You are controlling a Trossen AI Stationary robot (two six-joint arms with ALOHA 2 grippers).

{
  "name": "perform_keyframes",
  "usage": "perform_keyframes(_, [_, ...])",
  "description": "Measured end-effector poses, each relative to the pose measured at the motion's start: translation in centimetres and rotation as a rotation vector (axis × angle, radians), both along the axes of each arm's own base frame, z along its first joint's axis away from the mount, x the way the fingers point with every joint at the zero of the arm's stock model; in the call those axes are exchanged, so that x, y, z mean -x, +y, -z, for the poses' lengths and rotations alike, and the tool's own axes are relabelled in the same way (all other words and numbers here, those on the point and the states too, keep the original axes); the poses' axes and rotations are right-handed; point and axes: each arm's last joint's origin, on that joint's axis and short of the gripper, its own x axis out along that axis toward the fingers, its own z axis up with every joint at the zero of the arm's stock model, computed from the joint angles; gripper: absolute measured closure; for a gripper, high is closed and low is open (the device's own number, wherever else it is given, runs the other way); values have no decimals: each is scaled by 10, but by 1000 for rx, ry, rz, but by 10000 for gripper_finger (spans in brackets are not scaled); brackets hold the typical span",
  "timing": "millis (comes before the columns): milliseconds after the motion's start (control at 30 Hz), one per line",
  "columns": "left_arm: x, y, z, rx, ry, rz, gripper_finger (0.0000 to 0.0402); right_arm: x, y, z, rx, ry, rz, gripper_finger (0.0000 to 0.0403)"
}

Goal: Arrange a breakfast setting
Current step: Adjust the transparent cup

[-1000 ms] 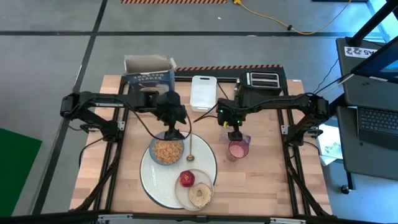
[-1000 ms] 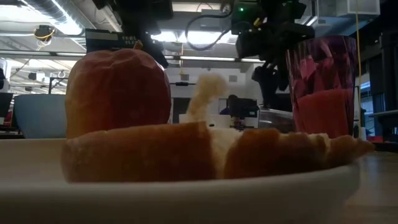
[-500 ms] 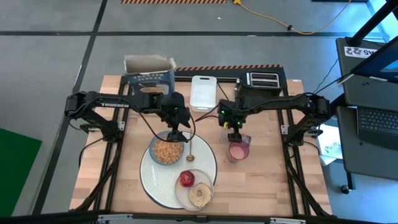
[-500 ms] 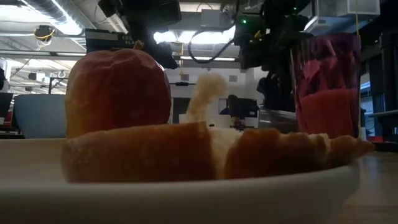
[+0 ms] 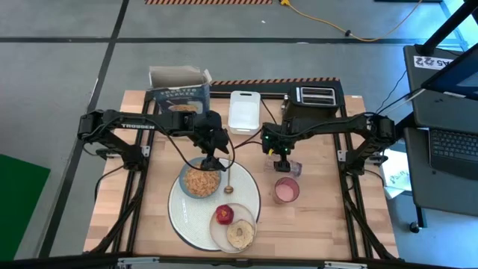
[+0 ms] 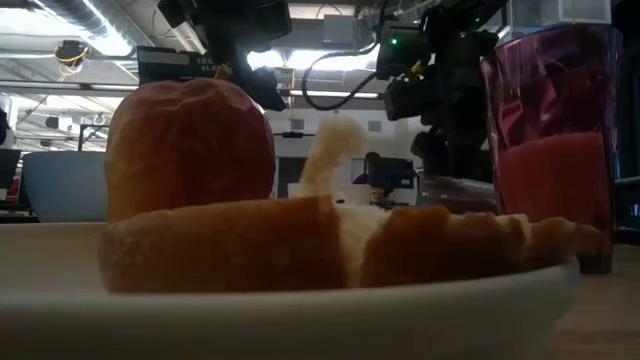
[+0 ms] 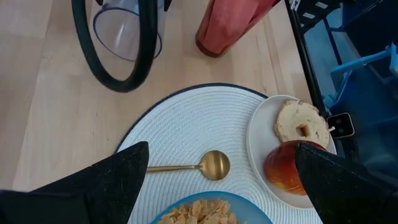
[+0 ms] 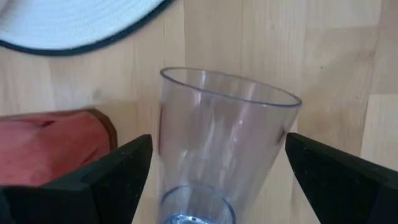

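Big white placemat (image 5: pixel 183 221) sat near the table's front edge, left of centre. It carried the blue bowl (image 5: pixel 200 181) of flakes on its far side, so the cereal stood behind the small cream plate (image 5: pixel 236 232). That plate overlapped the placemat's near right rim and held the red apple (image 5: pixel 224 215) beside the toasted bread round (image 5: pixel 240 234); whether the two touched could not be told. Spoon (image 5: pixel 229 183) lay on the placemat just right of the bowl, handle pointing away from the front, ready to hand.

Left pincer (image 5: pixel 211 158) hovered above the bowl's far rim, fingers spread, nothing in them; judged to be waiting.

Pink-filled cup (image 5: pixel 285 191) stood upright on bare table (image 5: pixel 321 224) right of the placemat, the usual drink position. Right pincer (image 5: pixel 282 158) hung just behind it, fingers wide apart on either side of the clear empty cup (image 8: pixel 217 149), not yet gripping it. Likely next: shut on that cup and set it by the pink one.
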Motion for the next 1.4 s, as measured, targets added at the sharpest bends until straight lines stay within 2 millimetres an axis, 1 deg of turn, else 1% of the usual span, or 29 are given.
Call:
perform_keyframes(133, [0,0,0,2,-2,-2,11,-1,0,5,5,24,-9,36])
perform_keyframes(300, [0,0,0,2,-2,-3,11,-8,-1,22,-33,69,-26,35])
perform_keyframes(400, [0,-1,0,5,0,-2,11,-10,-1,29,-47,91,-27,35])
perform_keyframes(633, [0,-3,0,5,4,4,11,-12,-2,31,-11,76,-55,36])
perform_keyframes(767, [0,-3,0,3,4,5,11,-16,-2,31,-10,31,-53,52])
perform_keyframes(867, [0,-3,0,2,3,6,11,-16,-2,30,-16,29,-49,67])
perform_keyframes(933, [0,-3,0,2,3,6,11,-16,-2,30,-21,31,-47,68])
perform_keyframes(1000, [0,-3,0,2,3,6,11,-16,-2,31,-18,33,-40,59])
perform_keyframes(1133, [0,-3,0,2,3,6,11,-18,-2,32,4,24,-23,22])
perform_keyframes(1200, [0,-3,0,2,3,6,11,-20,-4,35,37,23,-15,10])
perform_keyframes(1400, [0,-3,0,2,4,6,11,-24,-6,46,59,52,-8,14])
